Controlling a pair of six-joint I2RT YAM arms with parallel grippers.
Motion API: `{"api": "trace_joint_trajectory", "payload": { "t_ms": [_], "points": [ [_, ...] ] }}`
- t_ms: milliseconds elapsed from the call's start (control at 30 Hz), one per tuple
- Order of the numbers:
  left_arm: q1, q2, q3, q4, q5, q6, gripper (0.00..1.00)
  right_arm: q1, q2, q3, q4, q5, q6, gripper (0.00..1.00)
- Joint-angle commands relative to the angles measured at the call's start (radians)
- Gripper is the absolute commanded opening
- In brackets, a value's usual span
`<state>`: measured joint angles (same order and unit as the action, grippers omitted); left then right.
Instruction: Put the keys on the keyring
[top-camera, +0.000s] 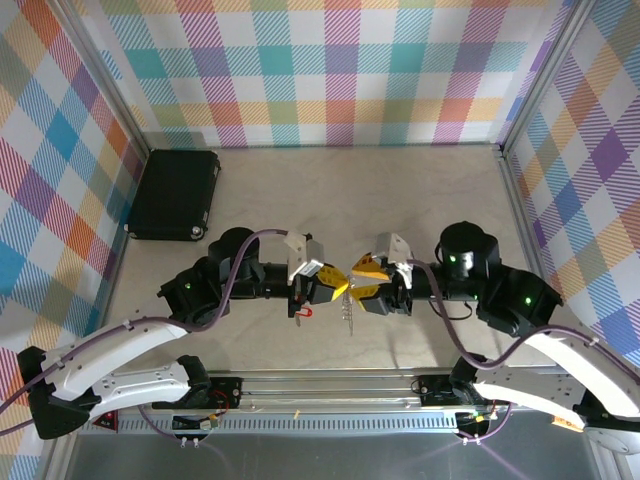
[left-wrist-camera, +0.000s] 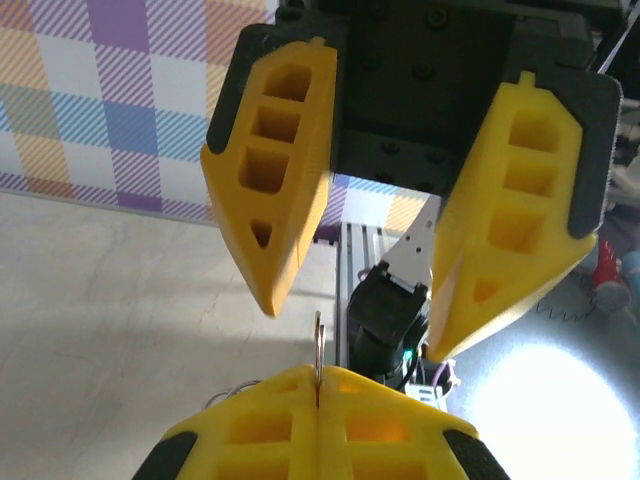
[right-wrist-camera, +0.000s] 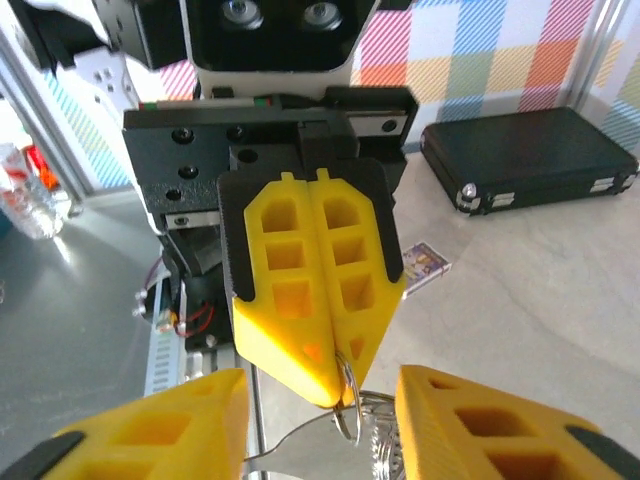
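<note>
- The keyring hangs in the air between the 2 grippers, over the near middle of the table. Its thin loop is pinched at the top, and its fan of silver pieces dangles below.
- The left gripper holds it, with the 2 yellow fingers pressed flat together on the loop's wire.
- The right gripper faces it from just beside. Its fingers stand apart on either side of the ring and hold nothing.
- Handling, as a judgement: the ring looks light, stiff and slick. It is free to swing or twist in so narrow a pinch, and the loose pieces will swing with it. A second hold is best taken on the bare loop, clear of the fan and of the gate a key must pass.
- A small red speck sits just below the left gripper. It is too small to tell whether it is the key or wiring.
- The left wrist view shows the loop edge-on as a bare sliver, which confirms the pinch but hides the ring's shape.
- The right wrist view shows the loop's curve and the fan, with the black case well behind.
- The top view gives the grippers' spacing, but the ring is a mere glint.
</note>
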<state>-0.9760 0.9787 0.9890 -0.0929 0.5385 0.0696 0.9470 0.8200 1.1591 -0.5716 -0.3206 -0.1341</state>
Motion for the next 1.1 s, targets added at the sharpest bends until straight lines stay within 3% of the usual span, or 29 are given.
{"api": "trace_joint_trajectory", "payload": {
  "t_ms": [0, 233, 467, 1067],
  "points": [
    [-0.009, -0.046, -0.039, 0.220, 0.024, -0.083, 0.00, 0.005, -0.069, -0.058, 0.171, 0.042, 0.127, 0.49],
    [-0.009, -0.056, -0.137, 0.508, 0.065, -0.195, 0.00, 0.005, -0.153, -0.137, 0.289, 0.042, 0.231, 0.46],
    [-0.009, -0.044, -0.171, 0.640, 0.089, -0.259, 0.00, 0.005, -0.148, -0.148, 0.334, 0.013, 0.249, 0.39],
    [-0.009, -0.033, -0.179, 0.653, 0.088, -0.265, 0.00, 0.004, -0.088, -0.151, 0.402, -0.066, 0.264, 0.26]
  ]
}}
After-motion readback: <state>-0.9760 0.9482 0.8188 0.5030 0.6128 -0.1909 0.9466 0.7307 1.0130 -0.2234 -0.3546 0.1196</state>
